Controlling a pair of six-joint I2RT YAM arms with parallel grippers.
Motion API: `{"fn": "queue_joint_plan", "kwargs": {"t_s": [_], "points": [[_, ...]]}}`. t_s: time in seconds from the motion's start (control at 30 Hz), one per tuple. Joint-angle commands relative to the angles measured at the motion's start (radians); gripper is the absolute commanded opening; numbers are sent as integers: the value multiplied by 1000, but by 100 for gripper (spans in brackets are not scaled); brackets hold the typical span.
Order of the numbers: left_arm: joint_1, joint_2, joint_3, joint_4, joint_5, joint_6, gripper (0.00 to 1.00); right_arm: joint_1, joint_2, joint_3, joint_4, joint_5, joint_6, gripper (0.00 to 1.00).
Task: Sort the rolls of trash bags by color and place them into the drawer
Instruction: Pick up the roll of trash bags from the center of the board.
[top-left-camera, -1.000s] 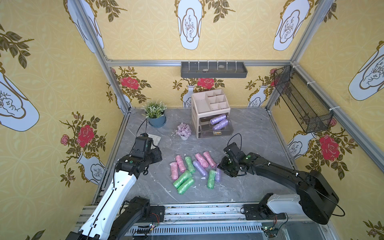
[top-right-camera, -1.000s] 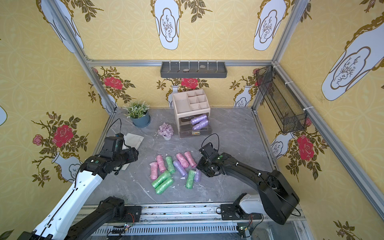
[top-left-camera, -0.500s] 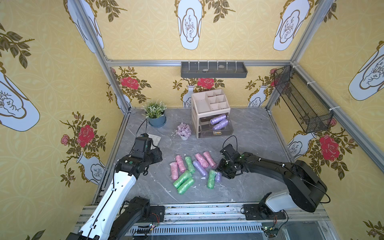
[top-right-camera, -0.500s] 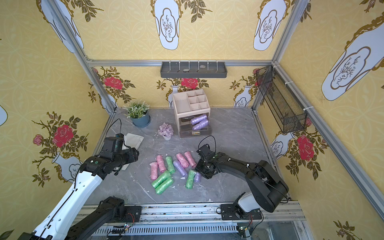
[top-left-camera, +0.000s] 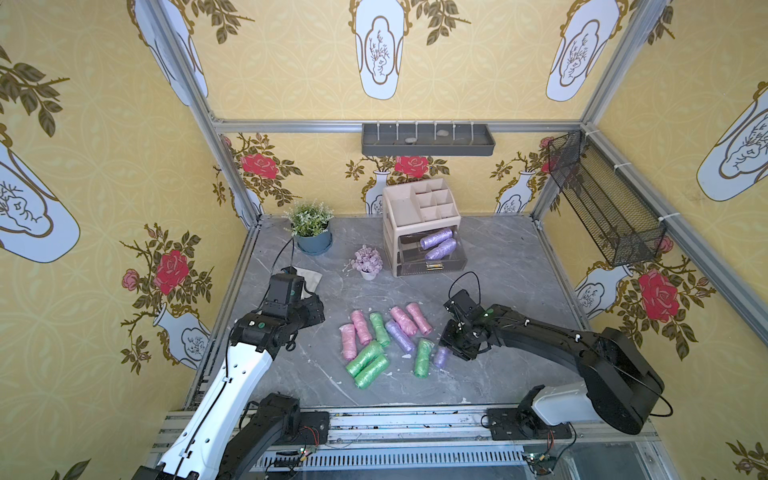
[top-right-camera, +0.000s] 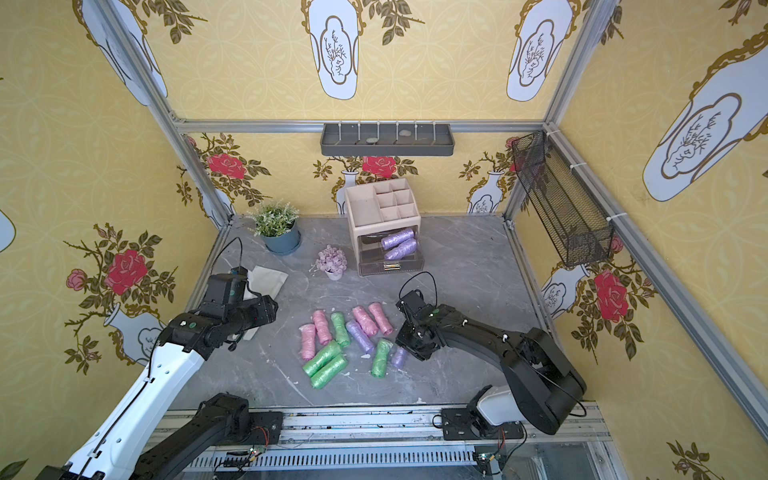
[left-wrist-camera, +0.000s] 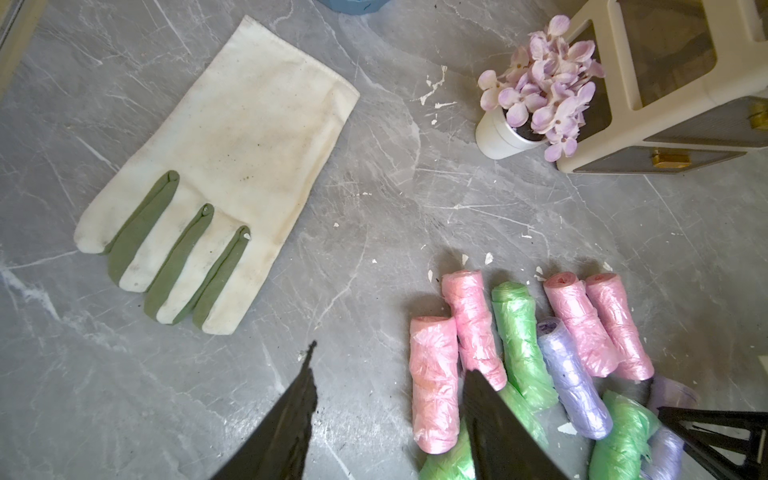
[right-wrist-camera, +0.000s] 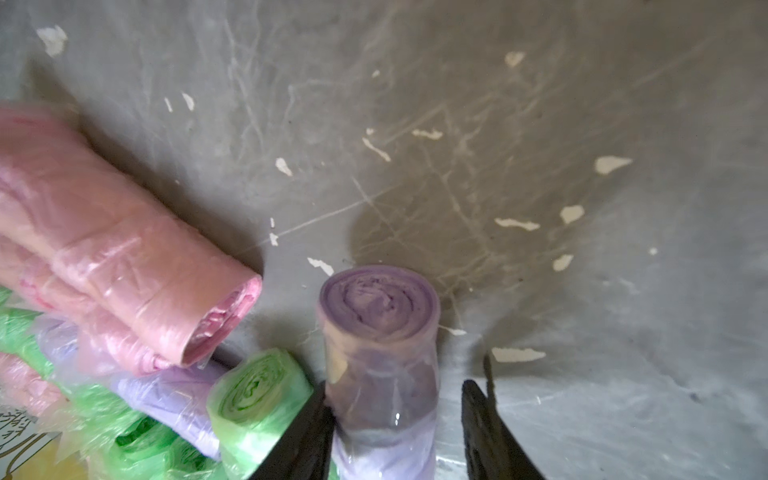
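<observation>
Now, the purple roll is lying on the grey table at the edge of the pile of rolls, and my right gripper is straddling it with jaws parted: one finger is touching its side, the other is standing just clear, so I am not gripping it. Two more purple rolls are sitting in the open drawer further back. My left gripper is hovering part open and empty just beside a pink roll, with the white glove lying nearby
</observation>
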Motion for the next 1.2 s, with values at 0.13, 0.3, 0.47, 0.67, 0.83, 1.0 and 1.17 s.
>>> {"fn": "queue_joint_plan", "kwargs": {"t_s": [0.13,0.3,0.47,0.67,0.83,1.0,1.17], "points": [[1,-7,-7,16,-1,-2,59,9,29,2,20,-9,-7,50],[1,-7,-7,16,2,-2,59,14,36,1,22,-11,-5,49],[1,-7,-7,18,2,-2,59,15,30,0,22,-6,-3,45],[0,-8,-8,17,3,-2,59,15,19,0,14,1,-4,41],[1,-9,-9,18,3,-1,59,15,11,2,5,6,-3,39],[1,-10,-8,18,5,-2,59,15,3,1,-1,10,-2,36],[0,-13,-10,18,5,-2,59,16,-9,1,-11,13,1,34]]}}
